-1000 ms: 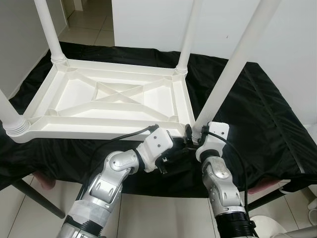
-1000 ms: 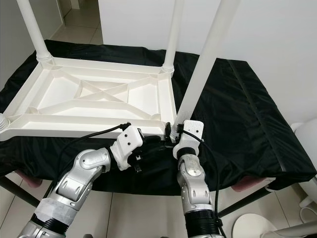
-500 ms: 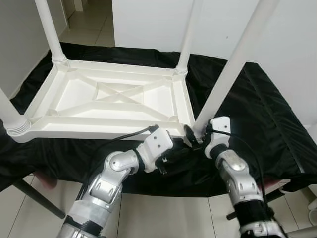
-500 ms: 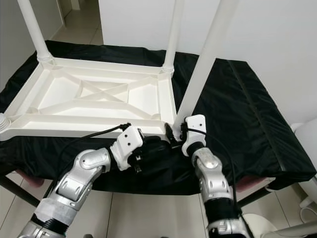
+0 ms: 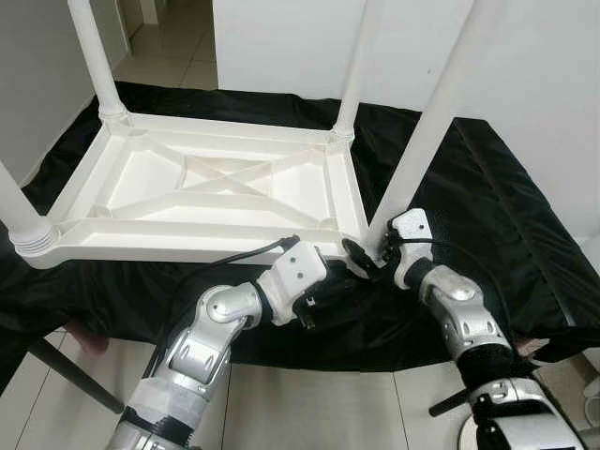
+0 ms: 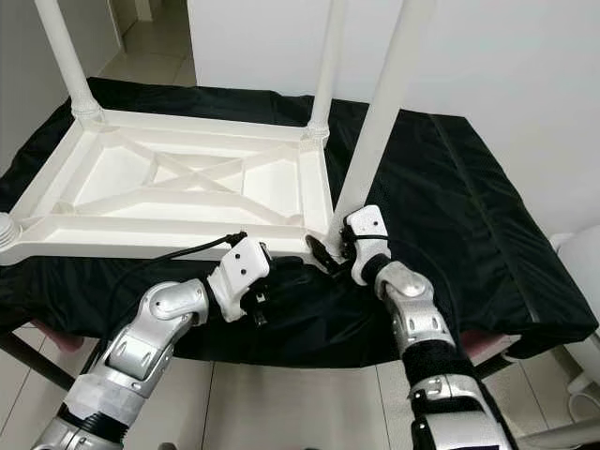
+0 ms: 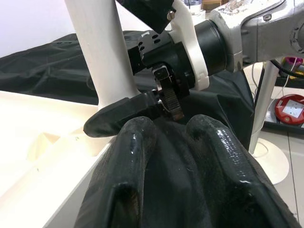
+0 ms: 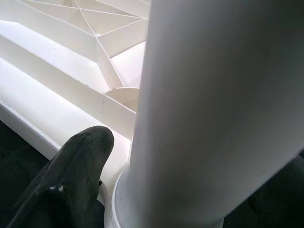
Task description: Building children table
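Observation:
A white children's table (image 5: 187, 251) lies upside down on a black cloth, its legs pointing up. My right gripper (image 5: 373, 255) is at the base of the near right leg (image 5: 427, 141), shut on it; one black finger (image 8: 71, 166) presses beside the leg's collar and the other is hidden behind the leg (image 8: 213, 95). My left gripper (image 5: 328, 291) sits just below the table's near right corner, fingers (image 7: 137, 142) together with nothing held, pointing at the right gripper's finger (image 7: 118, 114).
The other legs stand at far left (image 5: 94, 56), far right (image 5: 356, 66) and near left (image 5: 19, 216). The black cloth (image 5: 487, 216) hangs over the front edge. A dark support leg (image 5: 75, 375) slants to the tiled floor. A white wall rises behind.
My right forearm has swung out to the right around the leg's base, with the gripper staying at the leg. The left arm and the table have not moved.

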